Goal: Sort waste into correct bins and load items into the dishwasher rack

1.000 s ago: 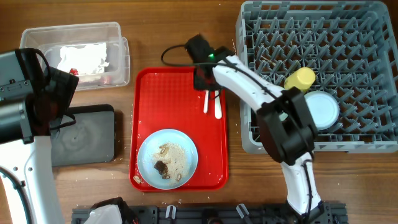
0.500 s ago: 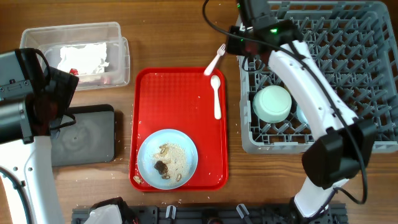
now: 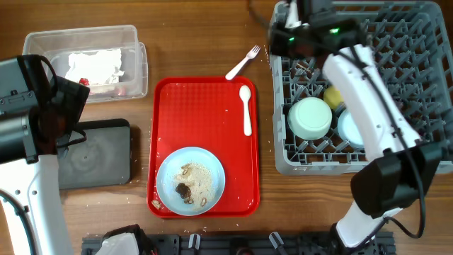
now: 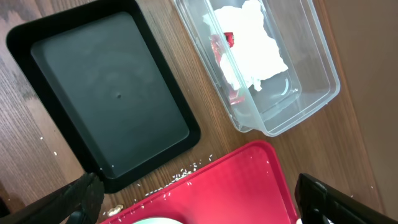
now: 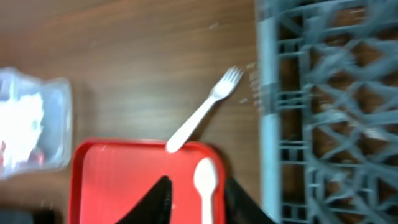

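The right claw [image 5: 195, 184] hangs part-open and empty. Just ahead of it the fork [image 5: 202, 112] lies handle on the red tray's [image 5: 124, 145] rim, tines on the table [image 5: 124, 50], beside the dishwasher rack [image 5: 270, 124] it seems meant for. The left claw [image 4: 198, 186] gapes wide, holding nothing.

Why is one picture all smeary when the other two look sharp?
Right wrist view: everything is blurred, and the fork and the grey rack have smeared edges. Overhead view: sharp and evenly lit, with no harsh shadows on the red tray. Left wrist view: sharp too, with a dull sheen on the black tray and small glints on the clear tub.
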